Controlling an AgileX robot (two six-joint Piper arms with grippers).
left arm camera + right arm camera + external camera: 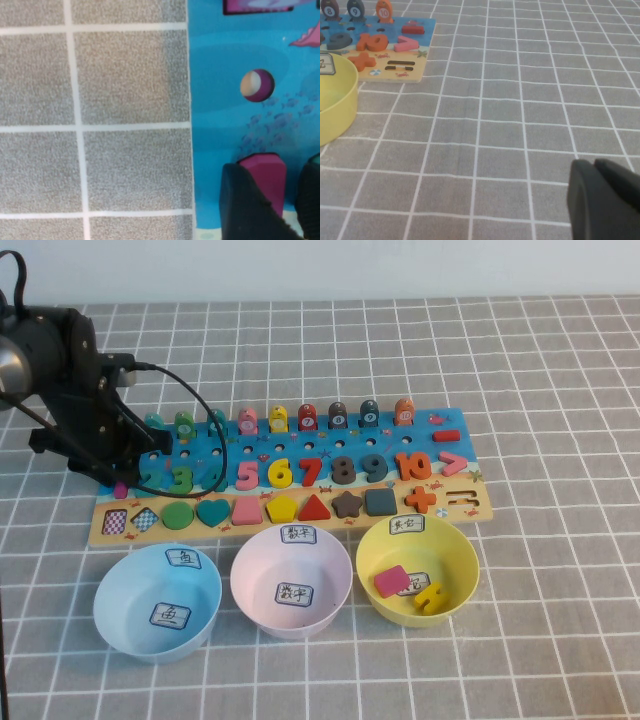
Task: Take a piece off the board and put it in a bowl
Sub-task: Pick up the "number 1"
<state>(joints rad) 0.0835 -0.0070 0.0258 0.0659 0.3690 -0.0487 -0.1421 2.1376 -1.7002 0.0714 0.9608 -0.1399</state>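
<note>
Numeral "1" (265, 175), magenta-pink, lies flat in its place at the left end of the board (330, 448). Its long axis runs parallel to the board's short left edge, across the board's width. Only one blunt end of the bar shows; its flag is hidden, so I cannot tell which way it points.

A grey cloth with a white grid (540, 360) covers the table. The long blue-and-tan board lies across it, carrying coloured numerals, shapes and pegs. Three bowls sit in a row just on the robot's side of it:
- a light blue bowl (115, 620) on the left
- the pale pink bowl (290, 625) in the middle
- a yellow bowl (460, 550) on the right, holding two pieces

The left gripper (118, 480) is down over the board's left end. Its black fingers (245, 205) straddle the numeral, spread a little wider than the bar.

The right gripper (595, 165) hangs well above bare cloth, well to the right of the board, fingers pressed together.
</note>
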